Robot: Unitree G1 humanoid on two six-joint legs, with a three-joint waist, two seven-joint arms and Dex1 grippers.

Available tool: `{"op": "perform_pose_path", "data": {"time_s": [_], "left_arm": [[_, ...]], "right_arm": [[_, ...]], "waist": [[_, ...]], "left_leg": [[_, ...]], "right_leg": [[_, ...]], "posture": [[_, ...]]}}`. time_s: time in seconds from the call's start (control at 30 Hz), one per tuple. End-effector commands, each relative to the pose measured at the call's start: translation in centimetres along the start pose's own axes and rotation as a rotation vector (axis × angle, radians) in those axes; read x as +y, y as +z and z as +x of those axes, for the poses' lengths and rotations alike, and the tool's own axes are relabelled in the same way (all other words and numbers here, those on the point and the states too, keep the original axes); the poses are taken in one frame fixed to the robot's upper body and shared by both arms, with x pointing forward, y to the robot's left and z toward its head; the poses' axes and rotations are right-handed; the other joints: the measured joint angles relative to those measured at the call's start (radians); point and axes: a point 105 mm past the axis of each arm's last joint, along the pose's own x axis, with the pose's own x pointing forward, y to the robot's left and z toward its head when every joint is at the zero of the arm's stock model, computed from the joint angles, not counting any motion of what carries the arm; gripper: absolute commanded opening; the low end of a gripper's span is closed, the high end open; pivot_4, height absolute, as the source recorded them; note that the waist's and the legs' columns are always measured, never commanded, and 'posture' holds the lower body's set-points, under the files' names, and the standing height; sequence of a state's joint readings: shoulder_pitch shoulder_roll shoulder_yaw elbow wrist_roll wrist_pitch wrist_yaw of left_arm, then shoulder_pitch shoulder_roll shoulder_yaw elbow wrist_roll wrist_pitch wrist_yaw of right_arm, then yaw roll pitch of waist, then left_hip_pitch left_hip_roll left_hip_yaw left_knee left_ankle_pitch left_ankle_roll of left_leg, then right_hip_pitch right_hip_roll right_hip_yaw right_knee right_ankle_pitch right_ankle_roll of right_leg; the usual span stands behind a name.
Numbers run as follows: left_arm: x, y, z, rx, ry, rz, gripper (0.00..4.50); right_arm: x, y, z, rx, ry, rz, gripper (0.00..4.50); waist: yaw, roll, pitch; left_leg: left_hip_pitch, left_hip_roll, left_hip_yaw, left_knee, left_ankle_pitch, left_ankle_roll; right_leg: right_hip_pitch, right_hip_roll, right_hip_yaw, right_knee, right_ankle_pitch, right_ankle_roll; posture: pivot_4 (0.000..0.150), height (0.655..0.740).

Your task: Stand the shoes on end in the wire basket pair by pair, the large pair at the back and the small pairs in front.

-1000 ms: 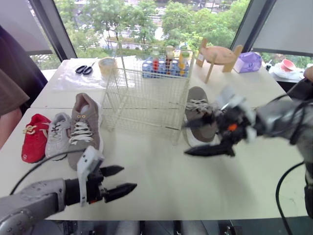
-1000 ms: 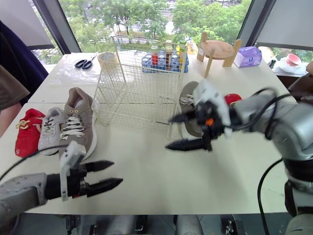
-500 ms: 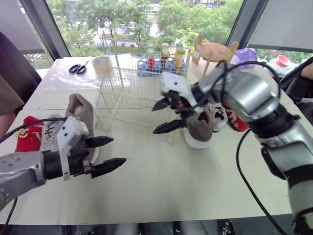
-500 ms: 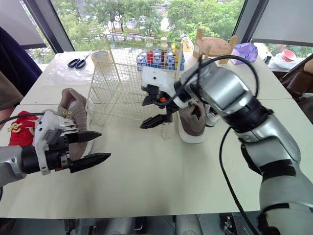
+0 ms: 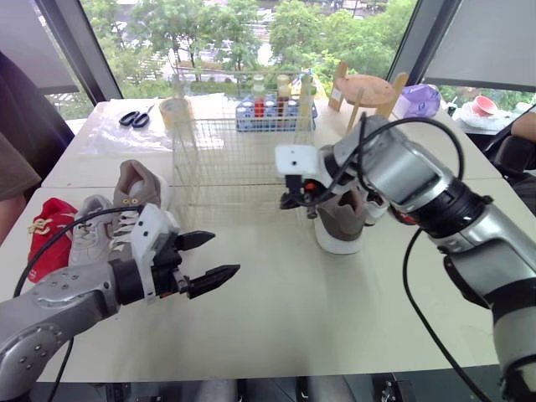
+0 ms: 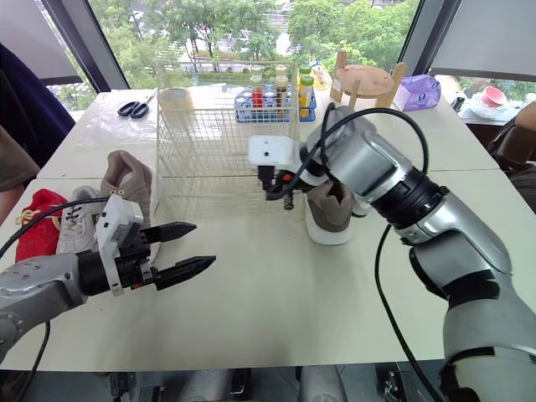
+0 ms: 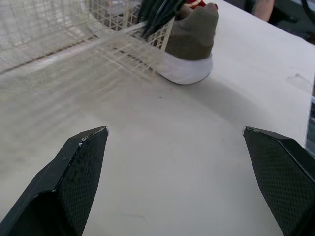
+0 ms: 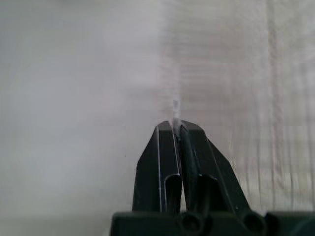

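— Two fingers nearest us: whose?
— They belong to the left gripper [image 6: 203,244]. They are spread wide and hold nothing, hovering over the bare table [image 5: 335,318].
— Where are the shoes?
— All of them are on the table, outside the basket [image 6: 222,151]. Just behind the left gripper lie a red shoe [image 5: 46,239], a small grey shoe [image 5: 90,239] and a big grey shoe [image 5: 134,180], side by side to the basket's left. The brown shoe [image 6: 328,213] sits just right of the basket with its heel toward us. A white shoe [image 5: 375,206] and a second red shoe [image 5: 402,218] lie close to its right, partly hidden by the arm.
— And the right gripper [image 6: 283,199]?
— It is at the basket's near right corner, beside the brown shoe. Its fingers are pressed together, pinching what looks like a thin basket wire at the tips.
— What lies farther back?
— Scissors [image 5: 134,117], a tape roll [image 5: 173,109], a bottle crate [image 5: 272,109], a wooden stand [image 5: 368,90] and a purple pack [image 5: 416,102].
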State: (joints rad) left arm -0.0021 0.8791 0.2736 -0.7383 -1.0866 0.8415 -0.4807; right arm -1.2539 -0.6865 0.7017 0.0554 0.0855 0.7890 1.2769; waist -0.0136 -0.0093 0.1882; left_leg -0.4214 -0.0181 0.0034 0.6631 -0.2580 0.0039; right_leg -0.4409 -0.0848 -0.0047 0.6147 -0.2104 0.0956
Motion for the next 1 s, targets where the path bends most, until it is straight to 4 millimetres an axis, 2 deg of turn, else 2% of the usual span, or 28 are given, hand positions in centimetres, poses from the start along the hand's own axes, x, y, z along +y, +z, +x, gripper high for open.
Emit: {"op": "perform_pose_path", "data": {"time_s": [0.03, 0.17, 0.3, 0.4, 0.57, 0.6, 0.7, 0.77, 0.87, 0.9, 1.0], "left_arm": [[0.0, 0.4, 0.2, -0.027, 0.000, 0.025, 4.50], [0.2, 0.1, 0.5, -0.025, 0.002, 0.024, 4.50], [0.4, -0.1, 0.7, -0.021, 0.005, 0.026, 4.50], [0.5, -0.1, 0.8, -0.022, 0.003, 0.026, 4.50], [0.4, -0.2, 1.2, -0.023, -0.003, 0.027, 4.50], [0.5, -0.2, 1.2, -0.023, -0.002, 0.027, 4.50], [0.5, -0.3, 1.2, -0.022, -0.001, 0.027, 4.50], [0.6, -0.4, 1.2, -0.022, 0.002, 0.027, 4.50], [0.7, -0.5, 1.4, -0.023, 0.006, 0.029, 4.50], [0.7, -0.6, 1.4, -0.024, 0.007, 0.030, 4.50], [0.7, -0.6, 1.4, -0.023, 0.012, 0.032, 4.50]], "right_arm": [[0.5, -0.5, 0.5, 0.029, 0.004, -0.056, 0.07], [-0.1, -0.8, -0.1, 0.038, -0.041, -0.162, 0.07], [1.2, 1.0, -1.2, -0.058, 0.030, -0.070, 0.07], [2.1, 1.7, -1.5, -0.082, 0.059, -0.043, 0.07], [2.0, 0.5, -0.4, -0.041, 0.016, -0.073, 0.07], [2.2, 0.2, -0.2, -0.030, 0.016, -0.085, 0.65], [1.9, -0.1, 0.0, -0.009, -0.010, -0.086, 1.90], [1.7, 0.0, 0.1, 0.000, -0.019, -0.086, 2.94], [1.8, 0.0, 0.6, 0.007, -0.020, -0.088, 2.94], [1.8, -0.1, 0.9, 0.007, -0.022, -0.088, 2.67], [2.2, 0.0, 1.3, -0.002, -0.011, -0.097, 1.48]], "waist": [[0.000, 0.000, 0.000], [0.000, 0.000, 0.000], [0.003, 0.000, 0.000], [0.002, 0.000, 0.000], [0.001, 0.000, 0.000], [0.000, 0.000, 0.000], [0.001, 0.000, 0.000], [0.001, 0.000, 0.000], [0.001, 0.000, 0.000], [0.001, 0.000, 0.000], [0.001, 0.000, 0.000]], "left_leg": [[0.000, 0.000, 0.000, 0.000, 0.000, 0.000], [0.002, 0.000, 0.000, 0.000, 0.000, 0.000], [0.005, 0.000, 0.000, 0.000, 0.000, 0.000], [0.004, 0.001, -0.001, 0.000, 0.000, 0.000], [0.004, 0.001, -0.001, 0.000, 0.000, 0.000], [0.004, 0.001, -0.001, 0.000, 0.000, 0.000], [0.005, 0.001, -0.001, 0.000, 0.000, 0.000], [0.005, 0.001, -0.001, 0.000, 0.000, 0.000], [0.005, 0.001, -0.001, 0.000, 0.000, 0.000], [0.005, 0.001, -0.001, 0.000, 0.000, 0.000], [0.005, 0.001, -0.001, 0.000, 0.000, 0.000]], "right_leg": [[0.000, 0.001, 0.000, 0.000, 0.000, 0.000], [0.002, 0.001, 0.000, 0.000, 0.001, 0.001], [0.005, 0.001, 0.000, 0.000, 0.000, 0.000], [0.005, 0.001, 0.000, 0.000, 0.000, 0.001], [0.004, 0.001, 0.000, 0.000, 0.000, 0.001], [0.005, 0.001, 0.000, 0.000, 0.000, 0.001], [0.005, 0.001, 0.000, 0.000, 0.000, 0.001], [0.005, 0.001, 0.000, 0.000, 0.000, 0.001], [0.005, 0.001, 0.000, 0.000, 0.000, 0.001], [0.005, 0.001, 0.000, 0.000, 0.000, 0.001], [0.005, 0.001, 0.000, 0.000, 0.000, 0.001]], "posture": [[0.150, 0.7400], [0.150, 0.7400], [0.150, 0.7400], [0.150, 0.7400], [0.150, 0.7400], [0.150, 0.7400], [0.150, 0.7400], [0.150, 0.7400], [0.150, 0.7400], [0.150, 0.7400], [0.150, 0.7400]]}}
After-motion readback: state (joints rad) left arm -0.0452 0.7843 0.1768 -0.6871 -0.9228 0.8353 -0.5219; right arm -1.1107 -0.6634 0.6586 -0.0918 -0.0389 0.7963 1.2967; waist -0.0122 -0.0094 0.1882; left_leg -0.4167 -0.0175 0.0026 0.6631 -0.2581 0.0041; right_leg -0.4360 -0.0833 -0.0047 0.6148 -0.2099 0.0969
